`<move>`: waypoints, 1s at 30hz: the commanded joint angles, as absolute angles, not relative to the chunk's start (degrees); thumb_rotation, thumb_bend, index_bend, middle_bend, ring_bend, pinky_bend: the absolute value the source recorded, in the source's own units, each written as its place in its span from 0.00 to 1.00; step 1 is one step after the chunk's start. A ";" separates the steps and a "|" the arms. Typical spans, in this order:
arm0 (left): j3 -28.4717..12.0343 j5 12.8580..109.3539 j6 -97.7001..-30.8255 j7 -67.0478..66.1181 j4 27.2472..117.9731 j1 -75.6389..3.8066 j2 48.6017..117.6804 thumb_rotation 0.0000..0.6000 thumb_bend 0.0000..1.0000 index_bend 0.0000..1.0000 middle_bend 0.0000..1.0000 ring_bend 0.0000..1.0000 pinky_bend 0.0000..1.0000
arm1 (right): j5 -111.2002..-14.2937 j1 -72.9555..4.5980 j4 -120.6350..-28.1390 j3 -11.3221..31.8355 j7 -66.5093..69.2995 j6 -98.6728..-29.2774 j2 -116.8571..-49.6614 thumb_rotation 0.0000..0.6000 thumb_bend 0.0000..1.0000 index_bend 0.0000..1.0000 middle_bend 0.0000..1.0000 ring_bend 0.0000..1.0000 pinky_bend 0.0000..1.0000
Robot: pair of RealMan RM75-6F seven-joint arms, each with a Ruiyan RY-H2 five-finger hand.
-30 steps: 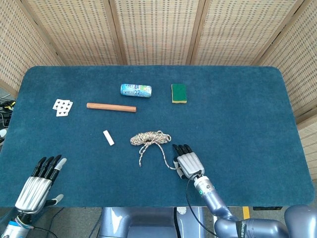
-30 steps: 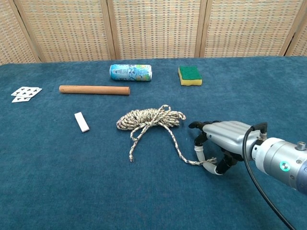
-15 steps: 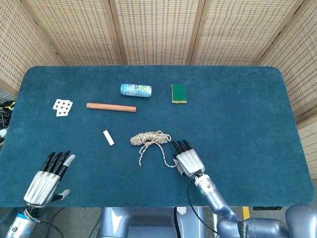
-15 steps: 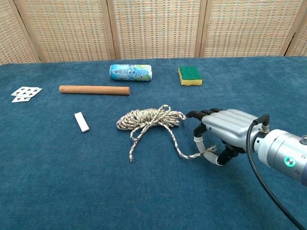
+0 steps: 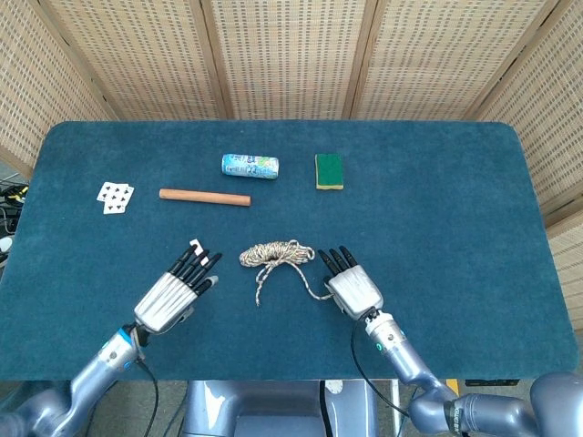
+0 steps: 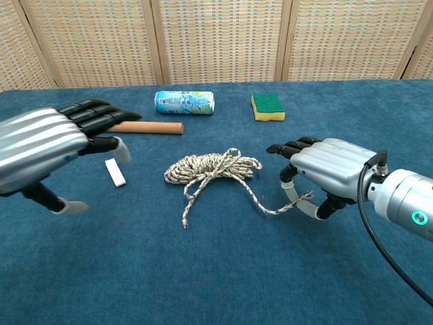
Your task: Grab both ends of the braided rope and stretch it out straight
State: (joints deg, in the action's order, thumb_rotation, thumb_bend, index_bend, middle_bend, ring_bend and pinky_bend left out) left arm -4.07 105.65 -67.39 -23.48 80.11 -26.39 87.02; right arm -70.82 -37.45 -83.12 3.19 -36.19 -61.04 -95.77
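Observation:
The braided rope point(image 5: 276, 253) point(image 6: 212, 166) lies bundled at the table's middle, with two loose tails running toward me. My right hand point(image 5: 352, 286) point(image 6: 327, 175) pinches the right tail's end between thumb and a finger, lifted slightly off the cloth. The other tail's end point(image 5: 259, 298) point(image 6: 185, 221) lies free on the table. My left hand point(image 5: 175, 289) point(image 6: 47, 145) hovers left of the bundle, fingers spread, holding nothing.
A white eraser-like block point(image 5: 196, 246) point(image 6: 115, 172) sits just beyond my left hand. Further back lie a wooden dowel point(image 5: 204, 197) point(image 6: 154, 126), a drink can point(image 5: 250, 166) point(image 6: 184, 102), a green-yellow sponge point(image 5: 329, 170) point(image 6: 268, 106) and playing cards point(image 5: 115, 196). Wicker screens stand behind the blue table point(image 5: 437, 209).
My left hand has swept from the near left corner rightward and forward toward the bundle. My right hand has lifted a little with the rope end in its pinch.

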 commanded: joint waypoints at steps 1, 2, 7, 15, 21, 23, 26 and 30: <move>-5.28 106.13 -62.95 -24.04 76.05 -30.92 90.98 1.00 0.15 0.34 0.00 0.00 0.00 | -71.03 -37.56 -82.82 3.29 -35.98 -60.72 -95.64 1.00 0.49 0.64 0.00 0.00 0.00; -5.48 105.84 -62.05 -24.53 75.47 -31.73 91.66 1.00 0.17 0.34 0.00 0.00 0.00 | -70.98 -37.60 -82.69 3.37 -35.92 -60.53 -95.60 1.00 0.49 0.64 0.00 0.00 0.00; -6.09 103.75 -58.15 -26.38 73.96 -35.18 94.80 1.00 0.24 0.36 0.00 0.00 0.00 | -70.40 -37.84 -82.09 4.05 -34.76 -59.42 -95.43 1.00 0.49 0.64 0.00 0.00 0.00; -6.04 101.88 -55.88 -28.22 72.25 -38.49 98.05 1.00 0.31 0.45 0.00 0.00 0.00 | -69.93 -38.01 -81.63 4.61 -33.26 -58.32 -95.15 1.00 0.49 0.64 0.00 0.00 0.00; -5.39 100.62 -55.77 -27.95 69.66 -39.55 100.06 1.00 0.33 0.49 0.00 0.00 0.00 | -69.69 -38.19 -81.06 4.84 -32.68 -57.71 -95.47 1.00 0.49 0.64 0.00 0.00 0.00; -4.87 100.04 -55.73 -27.48 68.39 -39.72 101.00 1.00 0.33 0.49 0.00 0.00 0.00 | -69.63 -38.21 -80.80 4.88 -32.28 -57.49 -95.68 1.00 0.49 0.64 0.00 0.00 0.00; -4.31 99.52 -56.18 -27.10 66.86 -39.92 102.34 1.00 0.33 0.49 0.00 0.00 0.00 | -69.82 -38.21 -80.39 4.87 -31.80 -57.41 -95.93 1.00 0.49 0.64 0.00 0.00 0.00; -3.21 99.51 -56.44 -27.48 65.39 -40.34 103.64 1.00 0.33 0.49 0.00 0.00 0.00 | -69.99 -38.06 -80.01 4.98 -30.98 -57.54 -96.15 1.00 0.50 0.64 0.00 0.00 0.00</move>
State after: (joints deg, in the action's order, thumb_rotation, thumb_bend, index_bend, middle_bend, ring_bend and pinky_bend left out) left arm -3.39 99.53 -56.35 -27.35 65.59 -40.22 103.44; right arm -69.96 -38.10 -80.07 4.96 -31.05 -57.52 -96.11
